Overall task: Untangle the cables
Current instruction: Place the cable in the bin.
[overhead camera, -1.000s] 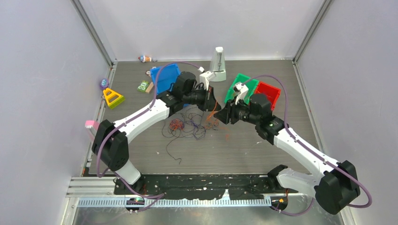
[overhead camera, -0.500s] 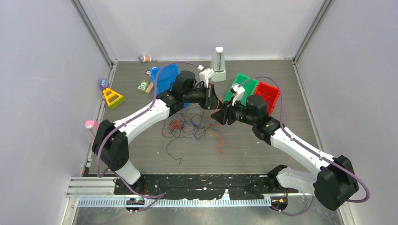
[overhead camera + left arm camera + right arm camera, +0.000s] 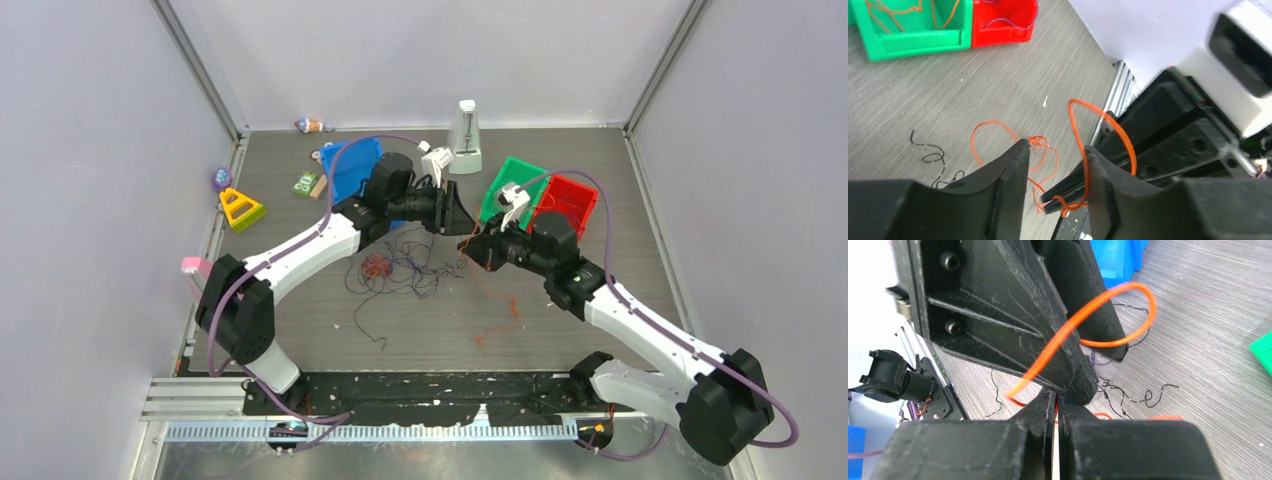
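Note:
The cables are a small red-orange knot (image 3: 376,265) with dark purple-black strands (image 3: 412,268) spread round it mid-table. My right gripper (image 3: 480,246) is shut on one orange strand (image 3: 1118,315), which loops up over the left fingers and trails over the table (image 3: 510,310). My left gripper (image 3: 458,216) is open. In the left wrist view its fingers (image 3: 1018,155) straddle the right gripper's shut tips (image 3: 1058,197) and the orange strand (image 3: 1108,125). In the right wrist view the right gripper (image 3: 1055,399) sits just under a left finger (image 3: 1068,355).
A green bin (image 3: 515,180) and a red bin (image 3: 572,200) with strands inside stand right of the grippers; a blue bin (image 3: 350,165) stands behind the left arm. A white metronome-like object (image 3: 465,125) is at the back, a yellow triangle (image 3: 240,208) at the left.
The orange strand now trails longer across the table, out to the front right of the right gripper. The left gripper's jaws look wider apart. Both wrists have shifted only slightly.

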Robot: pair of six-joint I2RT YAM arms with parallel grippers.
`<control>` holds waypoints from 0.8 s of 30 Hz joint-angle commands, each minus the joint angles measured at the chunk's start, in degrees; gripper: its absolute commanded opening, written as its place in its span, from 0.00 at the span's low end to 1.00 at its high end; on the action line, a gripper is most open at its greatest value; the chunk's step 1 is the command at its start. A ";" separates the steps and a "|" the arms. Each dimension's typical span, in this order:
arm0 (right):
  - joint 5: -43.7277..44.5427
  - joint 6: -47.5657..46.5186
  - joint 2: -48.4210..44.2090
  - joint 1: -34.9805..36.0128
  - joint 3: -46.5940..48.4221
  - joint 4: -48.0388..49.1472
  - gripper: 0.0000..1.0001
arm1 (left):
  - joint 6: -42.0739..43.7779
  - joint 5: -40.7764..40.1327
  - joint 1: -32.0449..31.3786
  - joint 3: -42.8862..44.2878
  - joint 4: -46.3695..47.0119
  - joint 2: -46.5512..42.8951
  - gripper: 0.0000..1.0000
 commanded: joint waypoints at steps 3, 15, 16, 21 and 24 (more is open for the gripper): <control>11.43 -2.33 -6.86 0.14 1.83 -14.58 0.06 | 5.08 -3.77 0.68 -2.72 -4.34 -2.26 0.59; 32.16 12.73 -4.54 -0.30 8.44 -54.10 0.15 | 15.93 -20.39 0.89 -7.64 -13.58 -7.69 0.71; 31.80 13.40 -5.17 -0.26 7.64 -55.24 0.23 | 16.36 -20.73 0.92 -8.27 -13.06 -7.88 0.70; 25.00 15.42 -10.42 -0.21 3.62 -55.01 0.96 | 18.55 -21.87 0.93 -11.58 -9.97 -9.19 0.69; 23.56 14.62 -10.10 -0.11 1.60 -53.77 0.95 | 19.65 -22.47 0.87 -13.49 -7.62 -10.23 0.68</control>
